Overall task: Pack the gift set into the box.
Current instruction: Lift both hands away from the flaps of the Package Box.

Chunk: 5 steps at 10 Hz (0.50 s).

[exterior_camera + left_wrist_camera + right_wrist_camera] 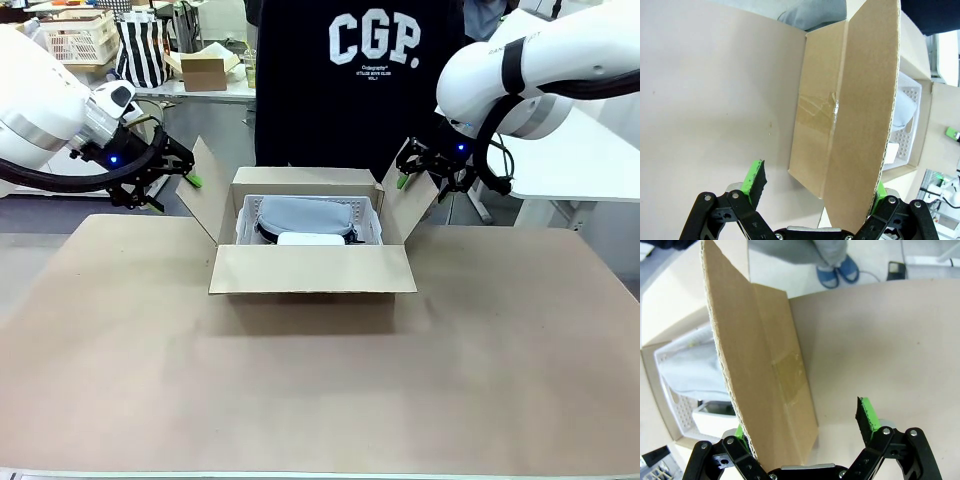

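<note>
Brown paper covers the wide table (pixel 320 400), and behind its far edge stands a person in a black sweatshirt (pixel 350 80) with white lettering. Farther back on a shelf sit a white plastic crate (pixel 75 35), a black-and-white striped bag (pixel 145 50) and a small brown carton (pixel 205 70).

At the far middle of the table rests the large plain brown corrugated cardboard box (pixel 312 270). All four top flaps are open: the near flap hangs down towards the camera, the far flap lies back towards the person, and the two side flaps slant up and outward.

Two white robot arms reach in, one from each side, each ending at a side flap.

Inside the box lies the gift set (pixel 305 215), a flat pale grey-blue pack with a white part at its near edge. Around it is a white perforated wall (pixel 907 125).

The left gripper (pixel 180 165) is at the outer edge of the left flap. In its wrist view the left gripper (pixel 817 182) is spread wide, with the flap's edge standing between the green pads, close to one and well apart from the other; it is not clamped. The right gripper (pixel 410 165) is at the right flap. It too is spread wide (pixel 802 425), with the flap between its fingers, close beside one pad and unclamped.
</note>
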Tool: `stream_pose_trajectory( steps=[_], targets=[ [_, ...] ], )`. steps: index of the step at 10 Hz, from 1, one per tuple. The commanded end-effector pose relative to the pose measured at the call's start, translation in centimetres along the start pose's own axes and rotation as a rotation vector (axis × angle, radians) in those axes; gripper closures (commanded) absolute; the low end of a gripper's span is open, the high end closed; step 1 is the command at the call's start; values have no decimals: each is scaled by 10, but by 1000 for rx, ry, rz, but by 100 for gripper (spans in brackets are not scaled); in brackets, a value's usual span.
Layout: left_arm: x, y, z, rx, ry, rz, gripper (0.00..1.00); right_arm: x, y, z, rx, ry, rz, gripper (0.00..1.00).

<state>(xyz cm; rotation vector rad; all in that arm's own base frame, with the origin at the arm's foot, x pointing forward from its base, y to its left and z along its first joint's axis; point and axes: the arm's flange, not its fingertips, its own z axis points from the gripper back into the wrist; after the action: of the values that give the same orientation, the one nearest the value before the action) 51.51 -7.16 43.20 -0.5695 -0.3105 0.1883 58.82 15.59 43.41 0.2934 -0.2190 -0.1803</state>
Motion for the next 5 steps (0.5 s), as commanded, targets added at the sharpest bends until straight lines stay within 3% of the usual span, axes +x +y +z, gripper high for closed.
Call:
stream_pose_trajectory(
  steps=[1, 3, 5],
  targets=[
    [-1, -1, 3, 11, -2, 7, 0, 0, 4, 1, -24, 2, -12, 0],
    [0, 0, 0, 0, 0, 0, 0, 0, 0, 0, 0, 0, 0, 0],
    [-8, -6, 68, -301, -14, -161, 0, -5, -8, 67, 357, 9, 83, 0]
  ],
)
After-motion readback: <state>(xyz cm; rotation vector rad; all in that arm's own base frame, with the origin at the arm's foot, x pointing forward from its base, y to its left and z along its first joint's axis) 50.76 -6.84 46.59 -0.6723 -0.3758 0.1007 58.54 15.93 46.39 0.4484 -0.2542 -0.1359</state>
